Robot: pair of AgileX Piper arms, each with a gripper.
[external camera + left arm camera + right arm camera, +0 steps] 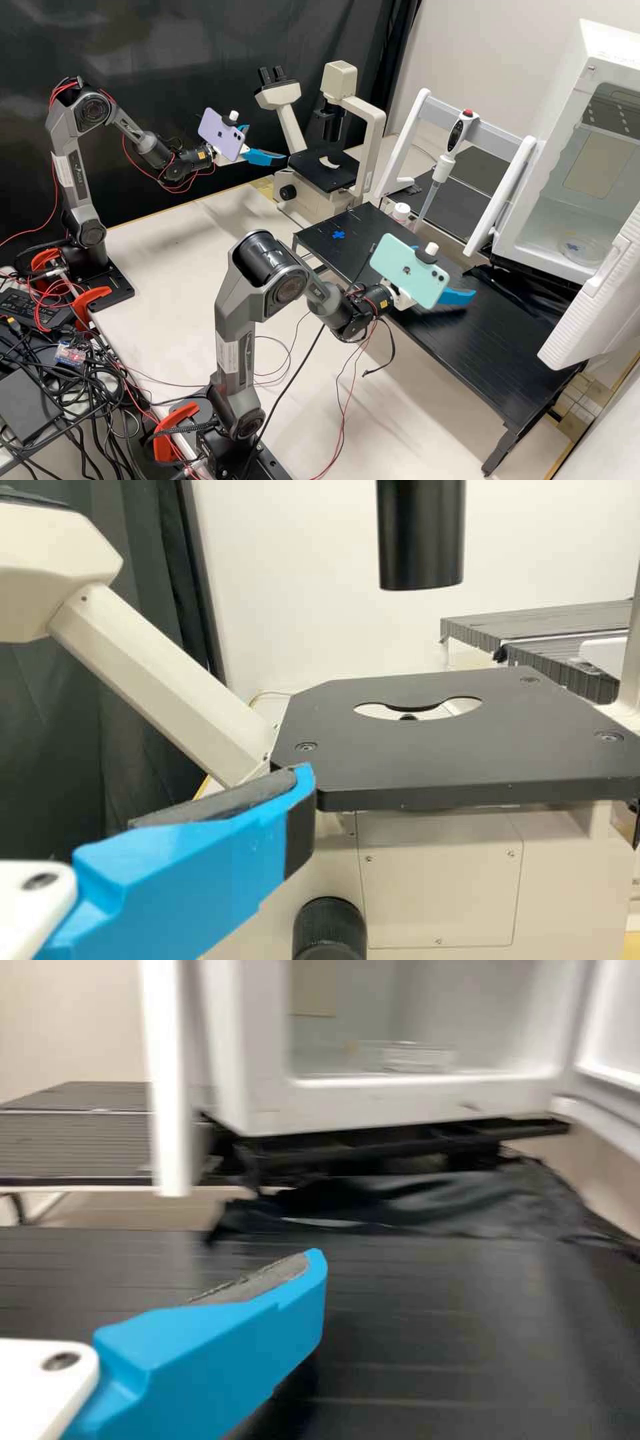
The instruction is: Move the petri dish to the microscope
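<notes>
Clear round petri dish (pixel 581 249) inside white incubator (pixel 552 147), ribbed white door (pixel 593 313) swung open; white-framed pipette stand (pixel 505 193) between incubator and beige microscope (pixel 373 133). Left gripper (pixel 268 143), right gripper (pixel 457 297): both spread wide.

Near me hangs a black curtain (pixel 173 40) in soft folds | plain pale wall (pixel 507 53) beside it | off-white surface (pixel 167 293) below | low black table (pixel 467 353) over it | brownish tiles (pixel 580 399) past one edge | soft light on the black top

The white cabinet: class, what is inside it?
Inside the white cabinet sits a clear petri dish, a blue mark showing through it. The front frame covers part of the interior.
</notes>
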